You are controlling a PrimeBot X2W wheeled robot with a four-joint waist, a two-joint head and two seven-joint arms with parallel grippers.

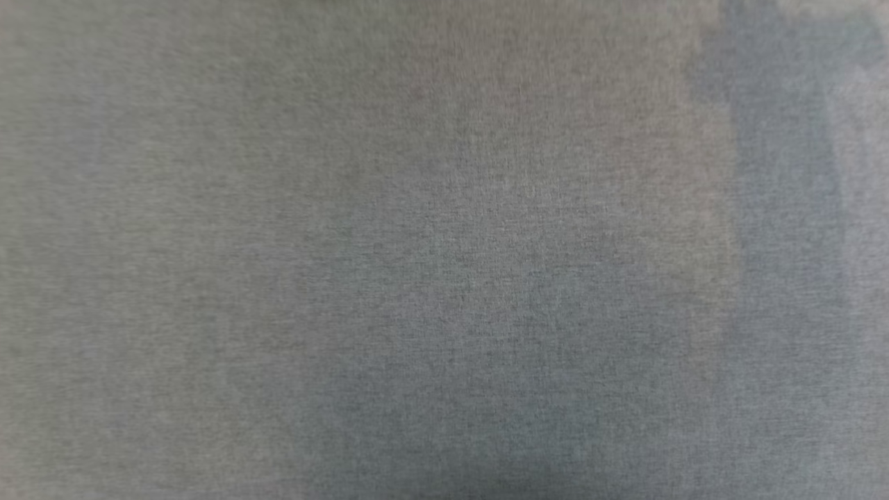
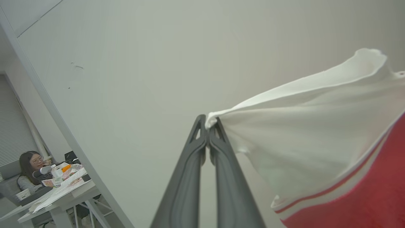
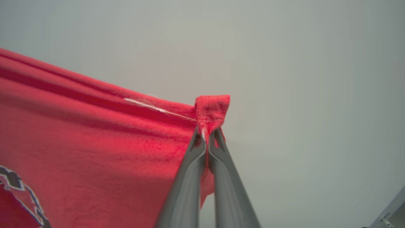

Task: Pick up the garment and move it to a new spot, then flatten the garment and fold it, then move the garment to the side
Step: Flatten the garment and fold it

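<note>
Left hand [image 2: 208,126] tight on white sleeve of garment [image 2: 316,142], right hand [image 3: 207,131] tight on its red corner.

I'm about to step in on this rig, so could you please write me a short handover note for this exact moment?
Left gripper: shut on the garment, at its white sleeve edge.
Right gripper: shut on a red hem corner of the garment.
Garment: held up in the air, hanging from both grippers.
Done: picked up.
Left: set it down at the new spot, flatten, fold, move aside.
</note>
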